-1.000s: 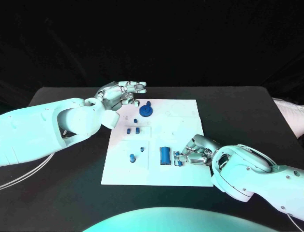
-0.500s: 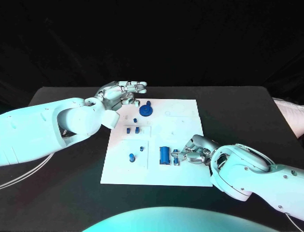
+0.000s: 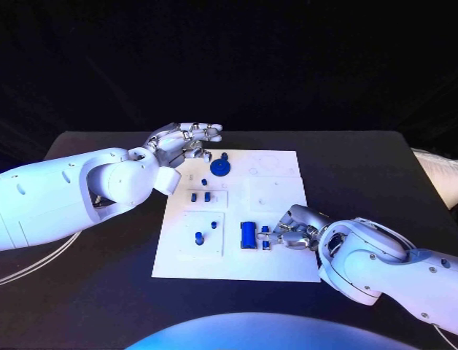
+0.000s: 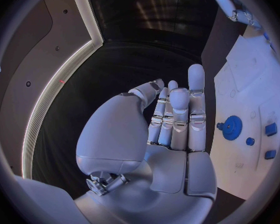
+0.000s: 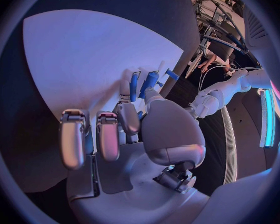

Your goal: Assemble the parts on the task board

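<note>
Lower centre, the blue cylinder (image 3: 249,234) lies lengthwise up-down on the task board (image 3: 276,193); right hand (image 3: 292,229) pinches a small blue part (image 3: 266,239) beside it; left hand (image 3: 183,138) spread.

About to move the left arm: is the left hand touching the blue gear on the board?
Apart. In the left wrist view the left hand is raised with fingers together, and bare white task board separates it from the blue gear.

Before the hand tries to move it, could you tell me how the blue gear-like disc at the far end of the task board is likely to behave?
The blue disc looks like rigid plastic, so probably stiff and light. It lies flat on the task board, so a push would likely slide it, not tip it. Round and thin, it could roll if lifted onto its edge.
</note>
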